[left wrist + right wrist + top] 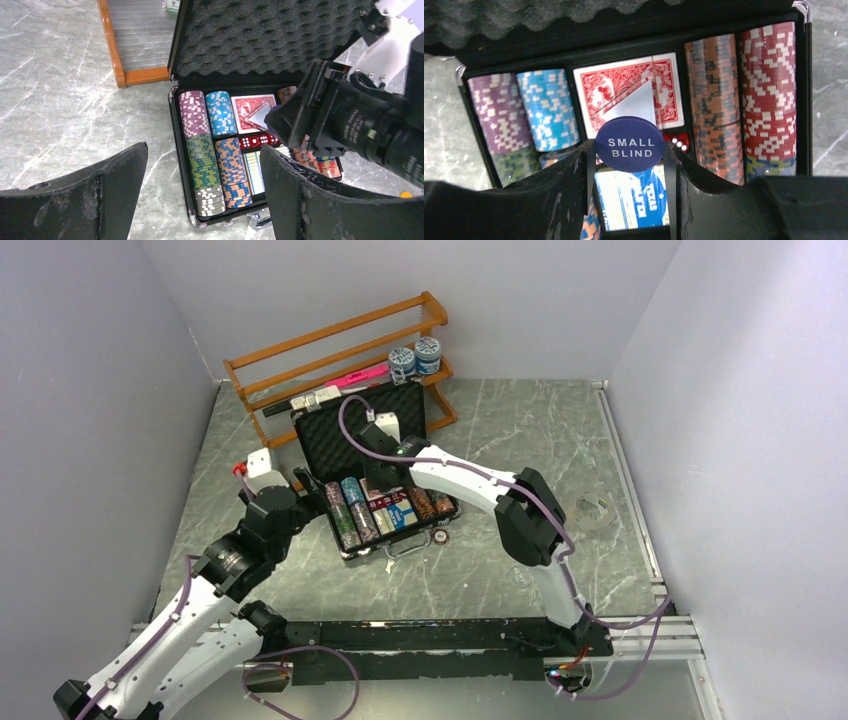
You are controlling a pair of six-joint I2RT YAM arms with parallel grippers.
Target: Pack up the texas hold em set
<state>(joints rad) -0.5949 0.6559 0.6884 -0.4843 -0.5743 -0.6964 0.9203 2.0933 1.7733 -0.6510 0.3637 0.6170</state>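
Note:
The black briefcase (pixel 349 546) lies open at mid-table, its foam-lined lid (pixel 335 435) propped up. Inside lie rows of chip stacks (pixel 231 170), a red card deck (pixel 599 85), a blue card deck (pixel 639 200) and red dice (pixel 255 141). My right gripper (pixel 629 150) is over the middle of the case, shut on a round blue disc marked SMALL BLIND (pixel 629 142); it also shows in the top view (pixel 385 485). My left gripper (pixel 202 150) is open and empty, high by the case's left front corner (pixel 300 502). Another small round disc (pixel 440 536) lies on the table by the case's front right.
The orange wooden rack (pixel 330 340) stands behind the case, with two blue-and-white jars (pixel 415 358) and a pink item (pixel 365 375) on it. A clear ring (pixel 596 510) lies at the right. Walls close in left, back and right.

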